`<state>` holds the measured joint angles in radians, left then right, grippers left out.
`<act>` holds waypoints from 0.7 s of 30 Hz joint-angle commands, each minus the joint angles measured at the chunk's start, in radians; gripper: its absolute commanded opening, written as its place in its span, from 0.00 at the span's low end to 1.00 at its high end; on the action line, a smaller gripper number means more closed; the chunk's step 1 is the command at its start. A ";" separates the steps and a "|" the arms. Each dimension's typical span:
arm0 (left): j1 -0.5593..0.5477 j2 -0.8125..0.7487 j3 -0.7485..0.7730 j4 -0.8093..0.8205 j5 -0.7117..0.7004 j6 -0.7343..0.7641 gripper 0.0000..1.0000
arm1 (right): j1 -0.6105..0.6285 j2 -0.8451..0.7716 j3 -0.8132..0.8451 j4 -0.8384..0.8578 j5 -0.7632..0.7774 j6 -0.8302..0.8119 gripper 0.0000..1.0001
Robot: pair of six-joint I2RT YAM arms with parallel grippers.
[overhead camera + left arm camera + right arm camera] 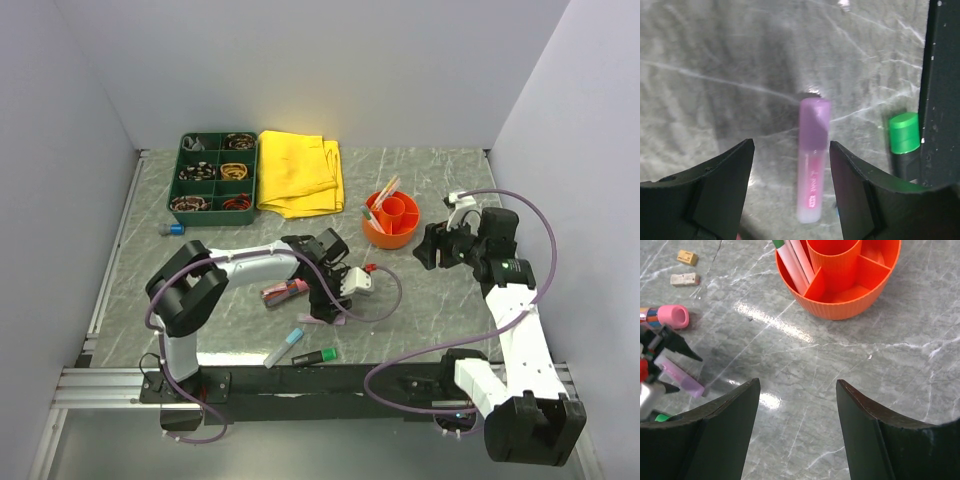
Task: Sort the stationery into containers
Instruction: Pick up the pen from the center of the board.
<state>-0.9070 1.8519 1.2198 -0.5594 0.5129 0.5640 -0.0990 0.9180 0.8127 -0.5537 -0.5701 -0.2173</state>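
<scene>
My left gripper (326, 310) hangs low over the table, open, with a pink highlighter with a purple cap (812, 165) lying flat between its fingers (725, 185), untouched and nearer the right finger. A green-capped marker (904, 134) lies just beside it. My right gripper (430, 246) is open and empty, just right of the round orange pot (392, 222), which holds a few pens (792, 260). The dark green compartment tray (182, 180) sits at the back left. Pink markers (285, 291), a light blue pen (283, 347) and a blue-capped pen (172, 229) lie on the table.
A folded yellow cloth (300, 175) lies beside the tray. Two small eraser bits (686, 268) and a pink-capped marker (671, 316) lie left of the pot. Purple cables run from both arms. Grey walls close in on three sides.
</scene>
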 commanded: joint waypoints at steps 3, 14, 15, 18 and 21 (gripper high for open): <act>-0.053 0.009 0.014 0.009 -0.040 -0.022 0.66 | -0.001 -0.044 0.006 0.008 -0.013 0.001 0.70; -0.124 0.059 -0.032 0.110 -0.200 -0.133 0.41 | 0.002 -0.122 -0.026 0.000 -0.004 -0.011 0.70; -0.124 0.066 -0.042 0.115 -0.215 -0.145 0.37 | 0.001 -0.126 -0.026 -0.002 0.001 -0.011 0.70; -0.121 0.070 -0.042 0.110 -0.221 -0.147 0.16 | 0.001 -0.142 -0.018 -0.014 0.018 -0.013 0.70; -0.096 0.044 0.036 0.050 -0.177 -0.139 0.03 | 0.001 -0.149 0.000 -0.044 0.030 -0.030 0.70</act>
<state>-1.0248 1.8805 1.2083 -0.4564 0.3511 0.4316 -0.0986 0.7895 0.7841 -0.5747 -0.5629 -0.2264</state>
